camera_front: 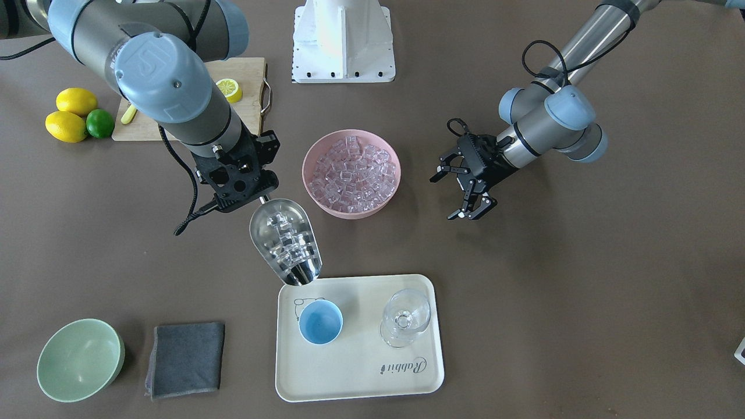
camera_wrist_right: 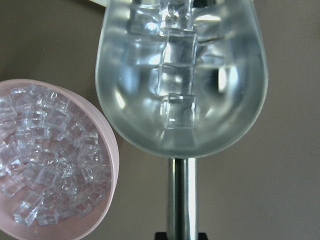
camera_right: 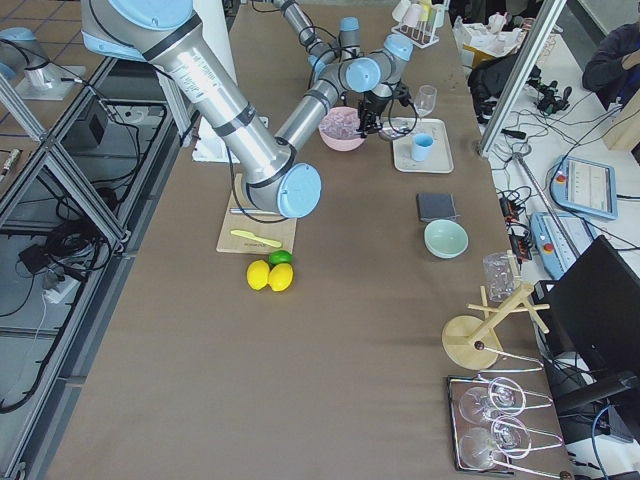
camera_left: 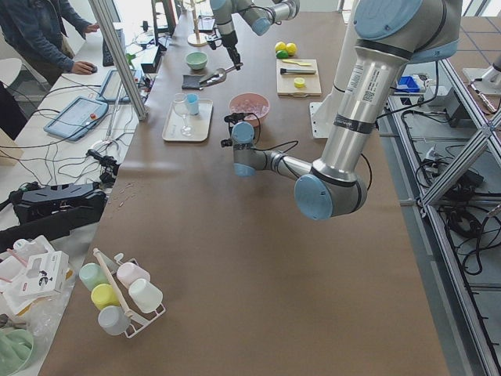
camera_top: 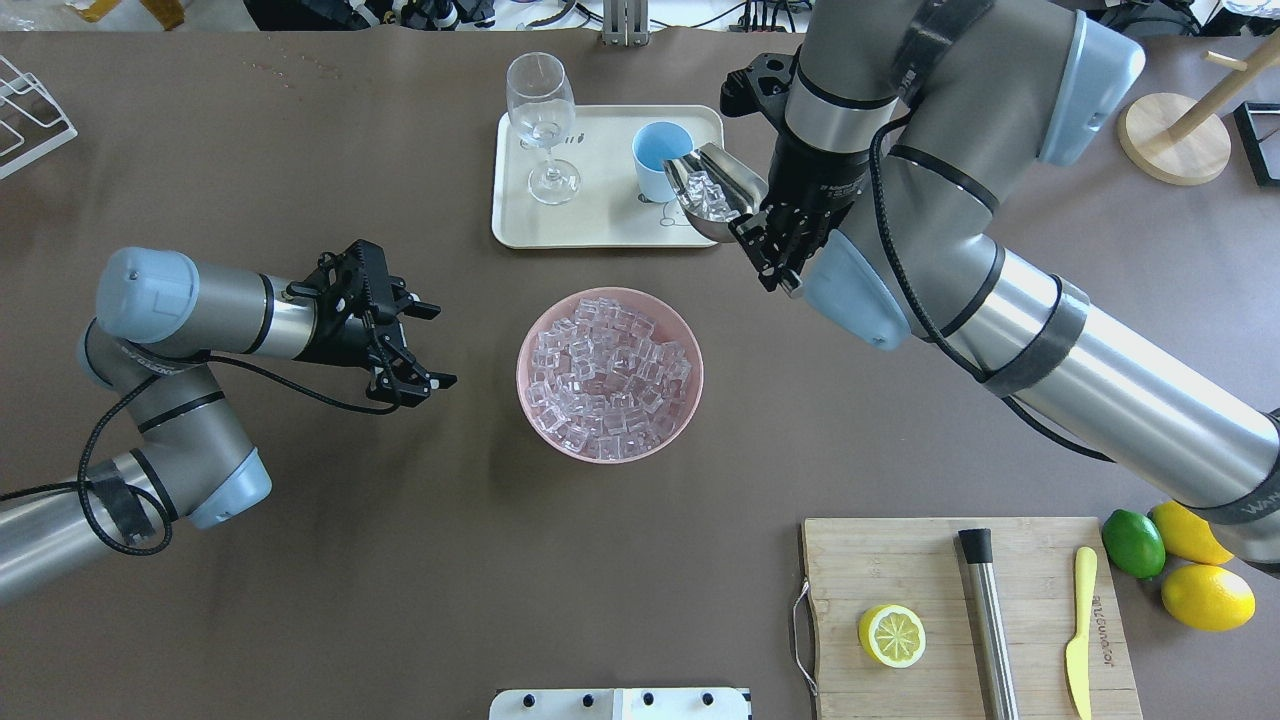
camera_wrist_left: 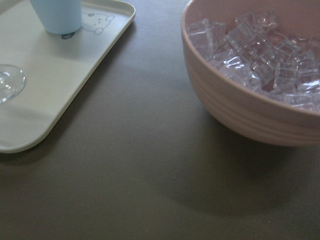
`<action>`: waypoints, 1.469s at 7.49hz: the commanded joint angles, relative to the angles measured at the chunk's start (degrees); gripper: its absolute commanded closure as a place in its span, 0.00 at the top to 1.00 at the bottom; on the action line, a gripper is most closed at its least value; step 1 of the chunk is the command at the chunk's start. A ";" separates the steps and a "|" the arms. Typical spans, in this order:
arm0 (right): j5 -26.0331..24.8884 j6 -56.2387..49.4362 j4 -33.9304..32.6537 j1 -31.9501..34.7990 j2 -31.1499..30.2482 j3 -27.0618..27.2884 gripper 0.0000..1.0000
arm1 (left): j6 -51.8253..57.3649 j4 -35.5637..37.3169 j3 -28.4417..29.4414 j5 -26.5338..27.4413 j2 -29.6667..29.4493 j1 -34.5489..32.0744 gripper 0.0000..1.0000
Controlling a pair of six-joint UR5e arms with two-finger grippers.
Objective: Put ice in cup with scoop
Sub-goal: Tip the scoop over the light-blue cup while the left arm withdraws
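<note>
Your right gripper [camera_front: 251, 191] clamps scoop [camera_front: 263, 226] handle; lip looks short of cup [camera_front: 320, 322]. Tip now & ice [camera_front: 289, 244] prob. lands on tray [camera_front: 361, 372].

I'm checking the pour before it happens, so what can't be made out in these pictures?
Right gripper's hold on the scoop handle: hidden under the gripper body in the front view, cut off at the right wrist view's bottom edge.
Cup rim and inside: cut off by the left wrist view's top edge.
Side views: scoop, cup too small.
</note>
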 commanded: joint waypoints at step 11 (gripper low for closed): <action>5.56 -5.23 -10.13 2.69 13.45 -17.62 0.00 | -0.04 56.44 -19.91 -4.32 12.57 -19.50 0.98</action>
